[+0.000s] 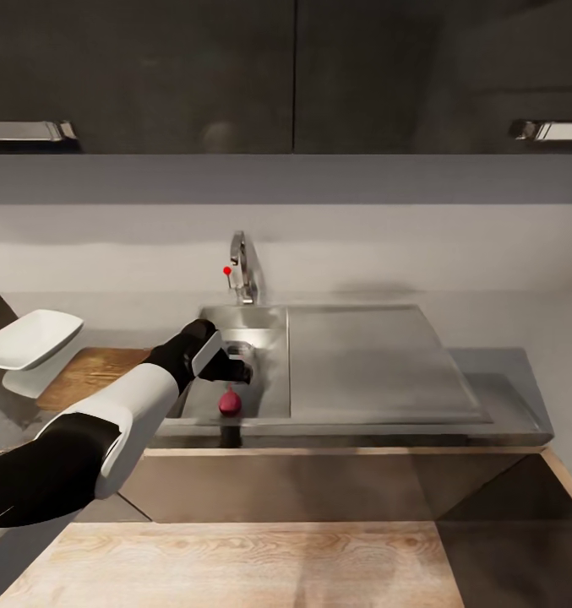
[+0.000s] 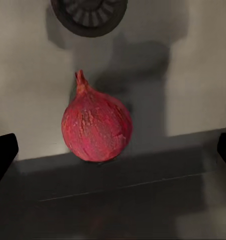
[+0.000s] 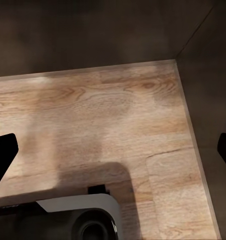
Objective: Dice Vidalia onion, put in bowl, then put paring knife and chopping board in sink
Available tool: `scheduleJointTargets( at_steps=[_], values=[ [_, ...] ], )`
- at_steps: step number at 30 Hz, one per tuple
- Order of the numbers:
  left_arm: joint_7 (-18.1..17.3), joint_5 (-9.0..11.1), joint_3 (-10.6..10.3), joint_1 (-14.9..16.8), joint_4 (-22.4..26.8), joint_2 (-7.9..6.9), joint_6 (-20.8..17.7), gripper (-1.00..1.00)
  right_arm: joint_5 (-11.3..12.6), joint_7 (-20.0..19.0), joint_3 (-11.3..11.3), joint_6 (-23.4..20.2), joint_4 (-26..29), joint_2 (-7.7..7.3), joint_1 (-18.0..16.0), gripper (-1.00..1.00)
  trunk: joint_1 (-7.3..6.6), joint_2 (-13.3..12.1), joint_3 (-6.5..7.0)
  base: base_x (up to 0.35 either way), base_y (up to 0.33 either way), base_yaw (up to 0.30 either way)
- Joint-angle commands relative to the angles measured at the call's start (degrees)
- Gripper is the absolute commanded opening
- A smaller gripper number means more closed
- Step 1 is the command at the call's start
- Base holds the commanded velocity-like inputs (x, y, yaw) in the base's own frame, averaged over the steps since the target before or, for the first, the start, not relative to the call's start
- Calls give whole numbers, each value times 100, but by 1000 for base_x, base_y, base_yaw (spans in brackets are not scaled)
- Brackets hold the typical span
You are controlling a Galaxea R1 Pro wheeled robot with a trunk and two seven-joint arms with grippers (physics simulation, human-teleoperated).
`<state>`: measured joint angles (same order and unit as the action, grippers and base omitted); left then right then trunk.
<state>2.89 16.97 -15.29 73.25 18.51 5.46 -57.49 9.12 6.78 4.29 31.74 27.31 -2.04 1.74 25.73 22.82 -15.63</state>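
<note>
White square bowl [image 1: 28, 338] with flared sides sits far left, beside a wooden chopping board [image 1: 91, 371] on the light grey countertop [image 1: 505, 397]. The left gripper [image 1: 235, 376] hangs over the matte grey sink [image 1: 269, 325], fingers [image 2: 2, 155] spread wide with nothing between them; below lies the onion [image 1: 228, 401], reddish and streaked rather than pale, round with a stubby neck, near the basin's front wall and clear of the round drain [image 2: 90, 15]. A flat open drainboard [image 1: 378, 363] lies to its right, and the right gripper [image 3: 113, 155], fingers wide and empty, faces wood-grain floor [image 3: 107, 115].
</note>
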Motion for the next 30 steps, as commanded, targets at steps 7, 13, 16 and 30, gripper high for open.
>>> scheduleJointTargets(
  at_steps=[7,13,16,30],
  values=[
    [27,56,-45,5,4,-1,-17,100,46,34,46,7,11,-7,0,100,5,10,-62,147,-39,0],
    [27,61,-45,3,4,-1,-17,100,46,34,49,7,11,-7,2,100,5,10,-77,15,-3,0],
    [27,57,-45,0,4,-1,-17,100,46,34,50,7,11,-7,1,100,5,10,-88,2,0,0],
    [27,61,-45,-3,-109,-13,-17,100,46,34,49,7,11,-7,2,100,5,10,-204,0,46,0]
  ],
)
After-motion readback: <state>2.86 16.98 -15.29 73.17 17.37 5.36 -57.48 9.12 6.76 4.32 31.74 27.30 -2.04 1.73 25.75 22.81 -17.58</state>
